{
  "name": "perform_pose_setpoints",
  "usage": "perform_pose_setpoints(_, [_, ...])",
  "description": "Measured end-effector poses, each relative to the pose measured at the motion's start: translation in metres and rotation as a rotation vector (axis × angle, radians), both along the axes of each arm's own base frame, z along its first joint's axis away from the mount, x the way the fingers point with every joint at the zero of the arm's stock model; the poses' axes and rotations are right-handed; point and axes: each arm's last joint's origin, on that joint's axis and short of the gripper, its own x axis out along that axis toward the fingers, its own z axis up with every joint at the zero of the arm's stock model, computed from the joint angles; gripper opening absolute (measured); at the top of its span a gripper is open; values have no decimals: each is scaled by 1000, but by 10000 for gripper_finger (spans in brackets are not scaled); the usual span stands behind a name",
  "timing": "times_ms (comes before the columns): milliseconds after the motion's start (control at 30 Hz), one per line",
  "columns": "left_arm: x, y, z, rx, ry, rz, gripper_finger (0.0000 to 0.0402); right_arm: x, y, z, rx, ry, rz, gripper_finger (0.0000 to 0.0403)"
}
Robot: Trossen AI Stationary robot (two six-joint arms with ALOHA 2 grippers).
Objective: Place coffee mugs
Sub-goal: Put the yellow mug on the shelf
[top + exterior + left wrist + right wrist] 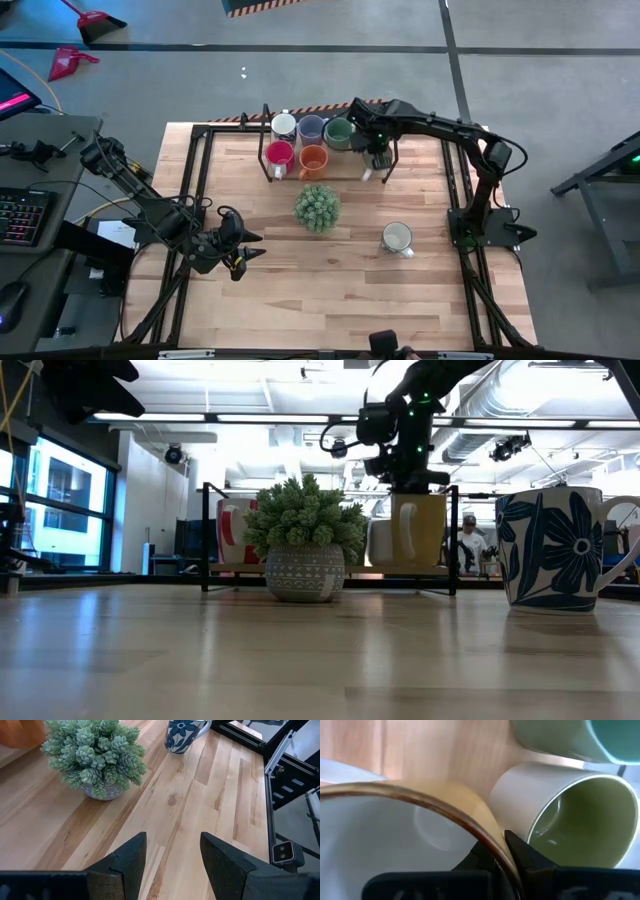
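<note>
My right gripper (378,157) is over the right end of a black rack (262,150) at the table's far side, shut on a yellow mug with a brown rim (418,530). In the rack stand a white mug (284,125), a pale blue one (311,127), a green one (339,131), a red one (279,155) and an orange one (313,158). A cream mug with a green inside (580,815) sits right beside the held one. A white mug with blue flowers (397,238) stands on its base on the table, right of centre. My left gripper (173,840) waits open, well above the table near the left edge. My right gripper holds the yellow mug by its brown rim (470,827), pinched with one finger inside the mug and one finger (530,852) outside its wall. The fingers come from above, pointing down. The mug is upright, its base level with the rack's shelf; whether it rests there I cannot tell.
A round spiky green plant in a patterned pot (317,207) stands mid-table, between the rack and the near half. Black frame rails (195,200) run along the table's left and right sides. Bare wood lies between the plant and the near edge.
</note>
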Motion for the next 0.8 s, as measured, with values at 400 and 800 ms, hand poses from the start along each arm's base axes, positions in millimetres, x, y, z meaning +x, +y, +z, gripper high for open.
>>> perform_pose_setpoints(400, [0, 0, 0, -21, 3, 0, 174, -2, 1, -1, 54, -14, -23, 3])
perform_pose_setpoints(800, [0, 0, 0, -21, 4, 0, 174, -1, 1, -2, 75, -25, -18, 2])
